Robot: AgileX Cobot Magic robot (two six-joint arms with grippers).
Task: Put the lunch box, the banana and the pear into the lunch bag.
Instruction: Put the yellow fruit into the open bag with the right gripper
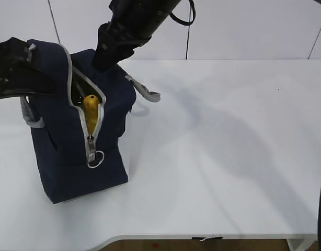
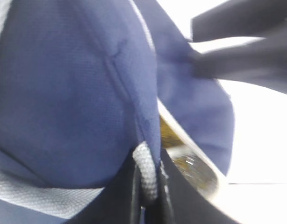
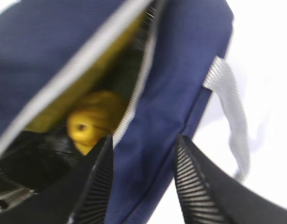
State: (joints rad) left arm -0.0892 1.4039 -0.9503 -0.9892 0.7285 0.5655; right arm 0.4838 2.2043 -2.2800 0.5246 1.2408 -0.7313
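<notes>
The navy lunch bag (image 1: 77,151) stands at the table's left with its zipper open. My left gripper (image 1: 31,51) is shut on the bag's grey-edged rim (image 2: 146,175) and holds the mouth open. My right gripper (image 3: 143,161) is open at the bag's top (image 1: 105,56). One finger (image 3: 99,186) is inside the mouth and the other outside the navy wall (image 3: 162,116). Inside lie the pear (image 3: 87,126), with its dark stem tip, and the banana (image 3: 73,105) behind it. Yellow fruit (image 1: 90,107) shows through the zipper gap. A shiny clear thing with a pale rim (image 2: 197,168), seemingly the lunch box, lies inside.
A grey webbing handle (image 3: 230,116) hangs outside the bag's right side (image 1: 147,94). The zipper's ring pull (image 1: 95,158) dangles on the bag's front. The white table (image 1: 228,146) stretches to the right; its front edge (image 1: 202,236) is near.
</notes>
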